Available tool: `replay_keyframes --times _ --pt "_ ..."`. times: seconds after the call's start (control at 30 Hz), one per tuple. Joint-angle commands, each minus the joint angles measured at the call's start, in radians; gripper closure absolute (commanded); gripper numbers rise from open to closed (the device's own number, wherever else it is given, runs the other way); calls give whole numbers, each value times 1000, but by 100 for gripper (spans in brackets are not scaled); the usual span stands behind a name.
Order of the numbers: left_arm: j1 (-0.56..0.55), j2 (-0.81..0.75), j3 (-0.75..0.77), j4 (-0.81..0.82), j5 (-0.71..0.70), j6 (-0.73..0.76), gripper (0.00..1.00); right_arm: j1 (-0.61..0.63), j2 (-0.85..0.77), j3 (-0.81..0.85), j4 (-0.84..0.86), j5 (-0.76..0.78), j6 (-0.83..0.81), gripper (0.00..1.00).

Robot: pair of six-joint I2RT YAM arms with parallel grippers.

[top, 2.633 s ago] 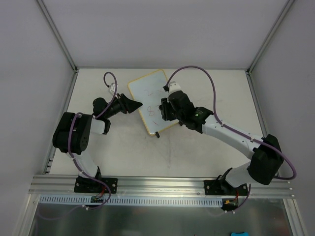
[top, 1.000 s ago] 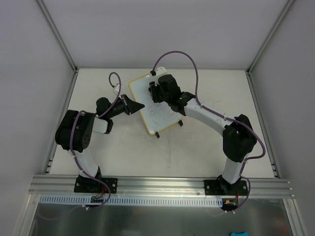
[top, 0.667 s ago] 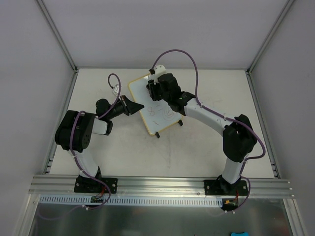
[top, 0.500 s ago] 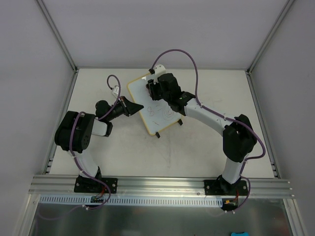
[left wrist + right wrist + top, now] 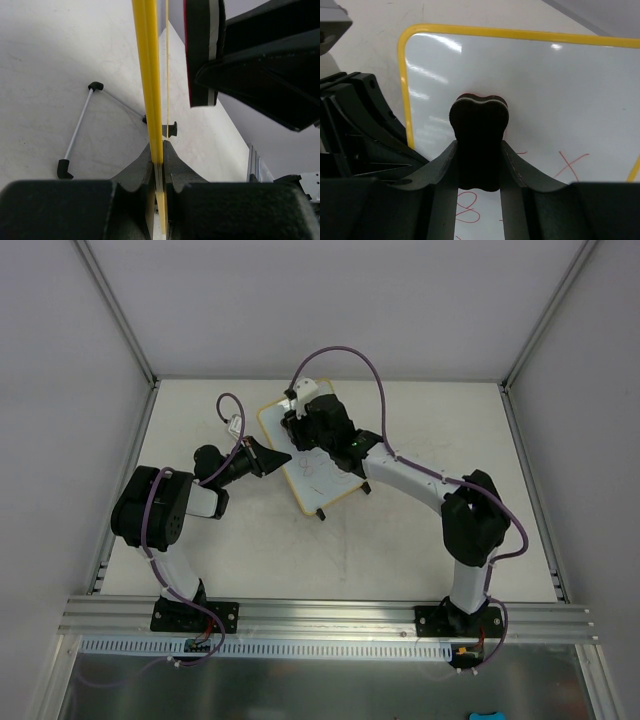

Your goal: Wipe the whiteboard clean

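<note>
Your left gripper (image 5: 279,454) was clamped fully down on the board (image 5: 322,478), at its left rim. On the left wrist cam both fingers (image 5: 142,166) pinched the yellow rim (image 5: 149,75) with no gap. The board sat mid-table (image 5: 400,530), toward the far side, skewed, between your two arms. It rested on a wire stand with black feet (image 5: 64,168); how steeply it leaned, I couldn't tell. Red marks (image 5: 573,163) showed on the nearer part of its face (image 5: 545,95). At the far-left corner your right gripper (image 5: 300,426) was closed on a black eraser (image 5: 479,127), fingers (image 5: 441,167) hugging both its sides, just inside the rim. The left wrist cam showed a sliver of gap between eraser (image 5: 202,50) and board, so contact was unconfirmed. Around the eraser the face was clean, with glare.
</note>
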State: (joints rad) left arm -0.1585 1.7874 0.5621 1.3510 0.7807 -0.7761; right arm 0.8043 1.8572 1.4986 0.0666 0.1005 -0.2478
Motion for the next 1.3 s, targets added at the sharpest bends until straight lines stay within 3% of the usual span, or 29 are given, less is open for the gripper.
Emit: replay_keyframes --times 0.0,0.57,1.27 --pt "-24 20 -11 255 42 100 100 16 22 61 7 -53 -25 100" --pt "-26 18 1 254 69 103 100 12 123 140 -90 53 -39 100" --pt "-26 0 4 250 88 112 100 -197 73 -21 -39 -53 111 100"
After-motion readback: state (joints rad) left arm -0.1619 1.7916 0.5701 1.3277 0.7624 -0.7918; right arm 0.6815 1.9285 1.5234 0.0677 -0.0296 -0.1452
